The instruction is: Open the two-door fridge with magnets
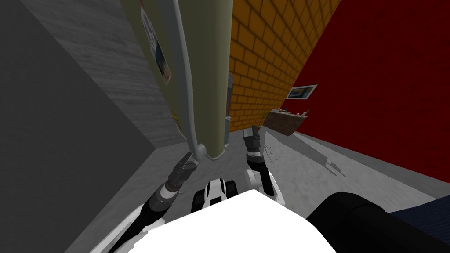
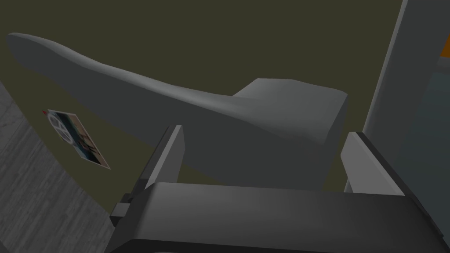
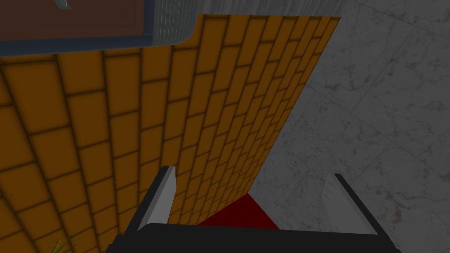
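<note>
Left wrist view: fridge (image 2: 263, 39) straight ahead of left gripper (image 2: 263, 131), olive door (image 2: 132, 26) flat behind a grey handle (image 2: 197, 118). Handle's thick foot between the fingers, bar running on past one finger. Spread wide, straddling that foot; no clear press on its sides.

Looks rigid and smooth: a stiff curved bar, probably slippery for thin blades. Best taken low, just off the foot, closing across the bar where it narrows. Expect a heavy hinged door with some seal resistance at the start. Calls for a steady pull along an arc, not a jerk.

Magnet (image 2: 77, 138), a small picture card, on the door to one side of the gripper, well apart from the handle; nothing to touch there. Past the door's edge on the other side, a pale grey strip and a blue-grey area; possibly just ajar, cannot tell.

In head view, left gripper (image 1: 192, 159) at the handle's (image 1: 186, 88) lower end, fridge (image 1: 211, 66) rising beyond. Right gripper (image 1: 253, 131) nearby, clear of the fridge, fingers wide apart, holding nothing.
</note>
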Motion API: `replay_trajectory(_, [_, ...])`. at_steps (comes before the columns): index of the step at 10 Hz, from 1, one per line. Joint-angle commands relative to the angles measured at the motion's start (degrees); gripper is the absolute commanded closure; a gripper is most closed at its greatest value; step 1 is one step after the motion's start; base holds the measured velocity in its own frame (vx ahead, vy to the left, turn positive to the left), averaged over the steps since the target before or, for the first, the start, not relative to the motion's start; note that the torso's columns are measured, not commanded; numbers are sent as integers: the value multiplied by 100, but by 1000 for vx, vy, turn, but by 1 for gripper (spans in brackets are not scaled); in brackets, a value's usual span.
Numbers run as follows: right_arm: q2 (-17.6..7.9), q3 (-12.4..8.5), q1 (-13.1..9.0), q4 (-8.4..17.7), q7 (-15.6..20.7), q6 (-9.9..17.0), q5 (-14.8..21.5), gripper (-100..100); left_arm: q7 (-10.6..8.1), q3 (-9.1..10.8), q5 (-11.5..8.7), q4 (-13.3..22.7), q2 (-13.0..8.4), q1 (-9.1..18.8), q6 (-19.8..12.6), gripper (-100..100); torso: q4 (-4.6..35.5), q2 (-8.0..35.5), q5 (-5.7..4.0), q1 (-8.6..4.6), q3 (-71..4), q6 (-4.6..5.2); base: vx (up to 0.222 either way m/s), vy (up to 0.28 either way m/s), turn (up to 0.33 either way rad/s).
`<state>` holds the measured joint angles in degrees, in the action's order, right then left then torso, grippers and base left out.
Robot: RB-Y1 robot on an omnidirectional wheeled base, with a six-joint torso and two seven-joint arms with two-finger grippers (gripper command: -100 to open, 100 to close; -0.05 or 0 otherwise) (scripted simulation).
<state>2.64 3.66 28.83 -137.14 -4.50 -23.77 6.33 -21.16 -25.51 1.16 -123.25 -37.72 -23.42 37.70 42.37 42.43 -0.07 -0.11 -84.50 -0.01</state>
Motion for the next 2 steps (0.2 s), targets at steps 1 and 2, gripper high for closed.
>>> replay_trajectory(1, [0,0,0,0,0,0,0,0,-3,0,-2,3,1,-1,-2,0,-3,-3,1,0,-1,0,0,0,0])
replay_trajectory(2, [0,0,0,0,0,0,0,0,-5,1,-4,6,1,-2,-4,0,-4,-5,2,2,-2,0,0,0,0])
